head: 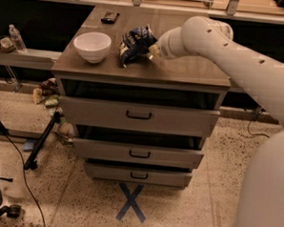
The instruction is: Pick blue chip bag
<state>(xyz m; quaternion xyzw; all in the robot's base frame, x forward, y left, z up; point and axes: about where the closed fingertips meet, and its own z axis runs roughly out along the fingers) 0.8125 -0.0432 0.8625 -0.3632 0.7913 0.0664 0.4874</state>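
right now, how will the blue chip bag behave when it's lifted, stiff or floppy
Probably floppy: the blue chip bag looks crumpled, with the gripper at its right edge. Likely light, since it looks puffy. Its glossy foil may be slippery.

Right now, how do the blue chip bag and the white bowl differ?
The blue chip bag is dark navy and crumpled; the white bowl is plain, round, upright. The gripper is at the bag's right edge; the bowl stands untouched. Both are similar in size.
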